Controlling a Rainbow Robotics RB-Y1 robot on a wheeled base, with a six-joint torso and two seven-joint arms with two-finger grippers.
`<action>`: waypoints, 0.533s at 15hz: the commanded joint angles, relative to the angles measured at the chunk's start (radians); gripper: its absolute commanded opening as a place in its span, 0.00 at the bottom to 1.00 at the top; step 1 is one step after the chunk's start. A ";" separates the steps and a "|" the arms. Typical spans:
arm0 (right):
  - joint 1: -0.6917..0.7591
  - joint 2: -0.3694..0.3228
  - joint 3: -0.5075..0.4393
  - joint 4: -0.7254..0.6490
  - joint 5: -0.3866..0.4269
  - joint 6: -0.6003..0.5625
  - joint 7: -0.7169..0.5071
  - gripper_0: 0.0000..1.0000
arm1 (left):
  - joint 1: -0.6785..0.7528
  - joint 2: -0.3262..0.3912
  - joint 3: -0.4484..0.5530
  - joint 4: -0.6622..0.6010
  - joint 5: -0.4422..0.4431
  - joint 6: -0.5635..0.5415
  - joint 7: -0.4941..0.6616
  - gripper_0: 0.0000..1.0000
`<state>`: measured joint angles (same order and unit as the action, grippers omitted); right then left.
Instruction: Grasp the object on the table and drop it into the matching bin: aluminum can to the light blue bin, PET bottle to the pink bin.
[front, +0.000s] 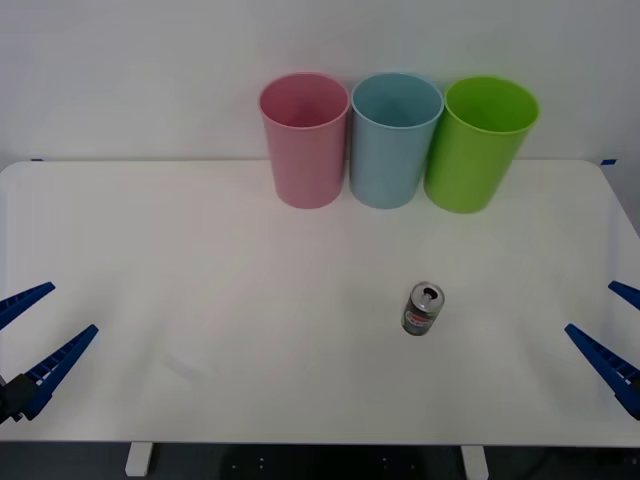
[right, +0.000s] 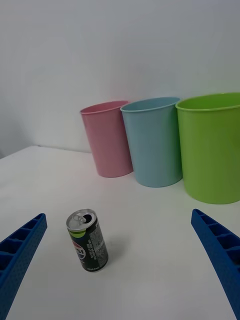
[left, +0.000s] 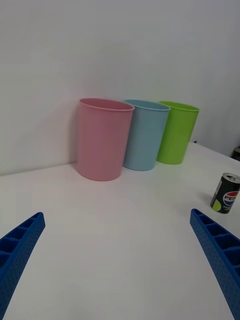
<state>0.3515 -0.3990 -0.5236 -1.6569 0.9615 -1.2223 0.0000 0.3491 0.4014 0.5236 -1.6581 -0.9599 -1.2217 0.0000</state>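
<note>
Aluminum can (front: 423, 308) upright on the white table (front: 200, 300), right of centre, well short of the bins, pull-tab top up. Three bins in a row at the table's far edge: pink bin (front: 304, 139) leftmost, light blue bin (front: 395, 138) in the middle, lime green bin (front: 480, 143) rightmost, sides close or touching. Left gripper (front: 35, 345) at the near left edge, fingers spread, holding nothing. Right gripper (front: 612, 335) at the near right edge, fingers likewise apart and empty; can well apart from both
</note>
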 joint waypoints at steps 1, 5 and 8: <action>0.007 -0.004 0.007 -0.004 0.002 -0.005 0.000 1.00 | 0.000 0.000 0.000 0.000 0.000 0.000 0.000 1.00; 0.024 -0.020 0.034 -0.003 0.002 0.004 0.009 1.00 | 0.000 0.000 0.000 0.000 0.000 0.000 0.000 1.00; 0.057 -0.020 0.065 -0.003 0.002 0.018 0.026 1.00 | 0.000 0.000 0.000 0.000 0.000 0.000 0.000 1.00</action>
<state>0.3993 -0.4180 -0.4673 -1.6600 0.9635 -1.2070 0.0206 0.3491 0.4014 0.5236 -1.6581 -0.9599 -1.2217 0.0000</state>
